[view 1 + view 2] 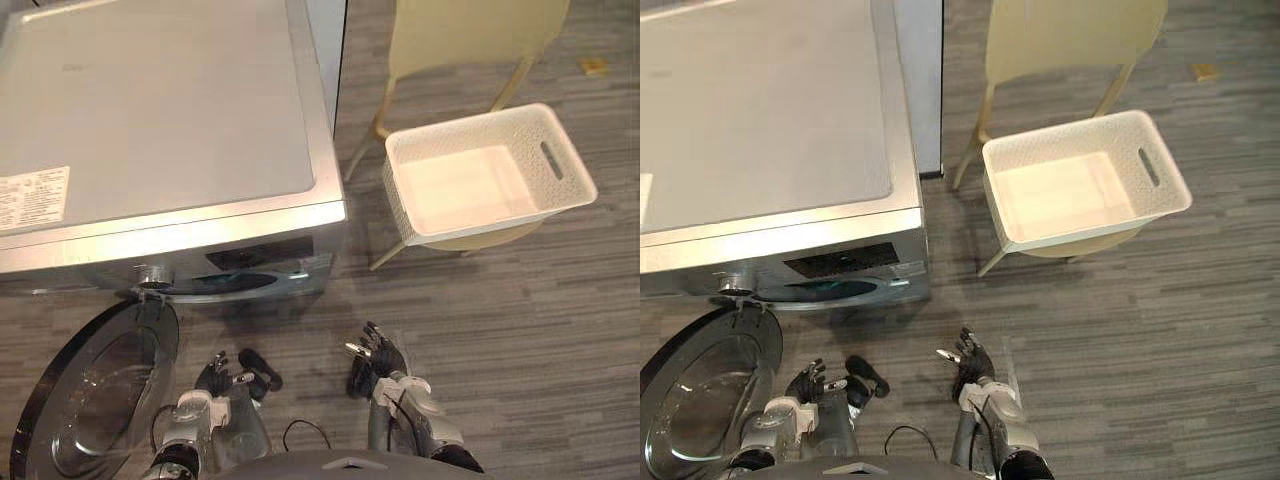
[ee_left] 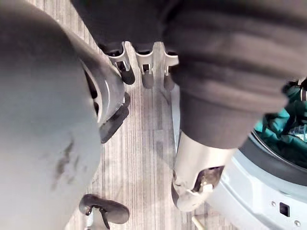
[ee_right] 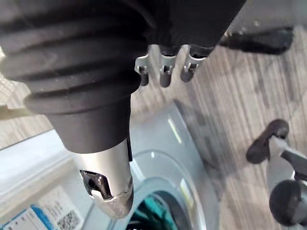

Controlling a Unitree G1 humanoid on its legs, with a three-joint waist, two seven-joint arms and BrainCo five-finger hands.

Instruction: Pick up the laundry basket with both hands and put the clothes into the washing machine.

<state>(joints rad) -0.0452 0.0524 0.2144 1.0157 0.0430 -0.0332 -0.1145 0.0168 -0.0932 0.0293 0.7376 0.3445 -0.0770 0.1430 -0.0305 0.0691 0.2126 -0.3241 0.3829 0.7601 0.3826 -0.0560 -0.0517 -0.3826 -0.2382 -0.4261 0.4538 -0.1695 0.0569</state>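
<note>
Basket (image 1: 465, 124) on chair (image 1: 470, 35), well apart fr. L hand (image 1: 213, 377), R hand (image 1: 372, 355), both slack, empty.

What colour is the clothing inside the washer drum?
Teal; the clothing shows best in the left wrist view.

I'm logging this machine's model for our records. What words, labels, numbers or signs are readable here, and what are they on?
None can be read.
White sticker on top of the washing machine: lines of print, too small.
Label with a square code in the right wrist view: blurred.
Dark control panel on the front: no legible characters.
</note>
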